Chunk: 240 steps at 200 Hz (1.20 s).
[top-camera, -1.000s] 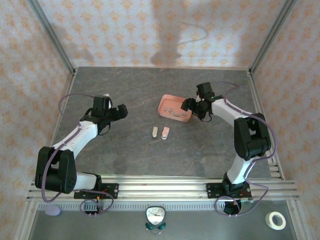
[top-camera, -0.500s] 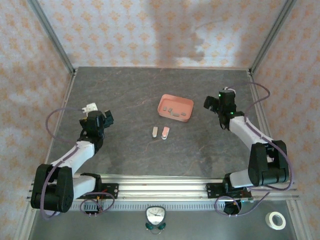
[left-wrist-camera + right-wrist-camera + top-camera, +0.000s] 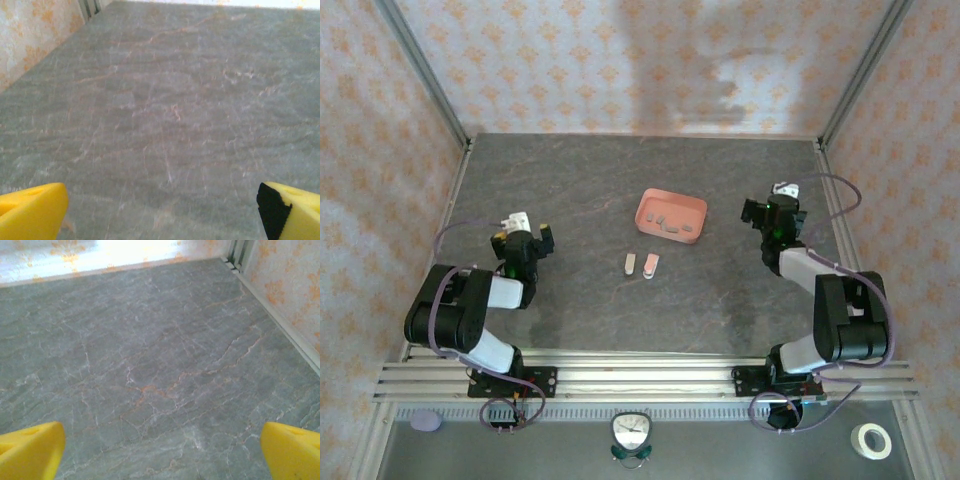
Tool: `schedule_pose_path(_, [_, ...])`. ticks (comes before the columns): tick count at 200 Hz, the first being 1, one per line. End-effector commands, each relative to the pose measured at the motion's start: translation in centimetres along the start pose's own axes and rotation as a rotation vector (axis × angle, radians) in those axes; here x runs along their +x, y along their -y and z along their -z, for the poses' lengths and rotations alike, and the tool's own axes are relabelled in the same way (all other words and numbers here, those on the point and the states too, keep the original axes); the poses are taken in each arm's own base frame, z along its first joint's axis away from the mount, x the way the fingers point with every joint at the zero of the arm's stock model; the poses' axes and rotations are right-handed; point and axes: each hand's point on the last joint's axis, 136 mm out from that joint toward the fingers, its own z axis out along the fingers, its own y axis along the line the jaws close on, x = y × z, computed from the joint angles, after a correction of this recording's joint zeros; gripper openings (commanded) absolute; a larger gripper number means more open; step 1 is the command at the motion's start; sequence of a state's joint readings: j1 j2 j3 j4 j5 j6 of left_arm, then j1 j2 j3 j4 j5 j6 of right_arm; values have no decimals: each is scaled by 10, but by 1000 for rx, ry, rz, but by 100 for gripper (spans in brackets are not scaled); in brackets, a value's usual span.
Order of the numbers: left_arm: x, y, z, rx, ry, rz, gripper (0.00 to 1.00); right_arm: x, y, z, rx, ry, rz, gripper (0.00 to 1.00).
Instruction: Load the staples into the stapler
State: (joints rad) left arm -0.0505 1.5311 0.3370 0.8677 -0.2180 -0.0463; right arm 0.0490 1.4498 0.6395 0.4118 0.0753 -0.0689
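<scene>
Left fingers (image 3: 32, 212) and right fingers (image 3: 30, 450) are standing wide apart, gripping nothing; the staples (image 3: 671, 228) are lying in the pink tray (image 3: 684, 206) mid-way across the worktop (image 3: 580, 180).

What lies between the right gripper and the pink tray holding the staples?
Nothing. In the top external view, the grey table between the right gripper and the tray with the staples is bare.

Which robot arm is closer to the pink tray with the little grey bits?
The right one. The right gripper sits open just off the right side of the pink tray. The left gripper, also open, is farther away on the tray's left side.
</scene>
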Motion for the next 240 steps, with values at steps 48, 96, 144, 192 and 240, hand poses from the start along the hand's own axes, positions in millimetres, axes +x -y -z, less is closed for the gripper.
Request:
schedule_pose_path(48, [-25, 19, -3, 77, 57, -45, 100, 22, 8, 25, -25, 65, -14, 100])
schedule_pose_path(96, [-23, 23, -4, 101, 48, -59, 100, 44, 5, 9, -67, 115, -35, 99])
schedule_pose_path(144, [-24, 23, -4, 101, 48, -57, 100, 45, -3, 1, -114, 62, -24, 100])
schedule_pose_path(192, [-24, 23, -4, 101, 49, -57, 100, 46, -2, -1, -130, 46, -41, 100])
schedule_pose_path(240, [-23, 25, -5, 114, 40, -56, 100, 45, -1, -1, -133, 46, -46, 99])
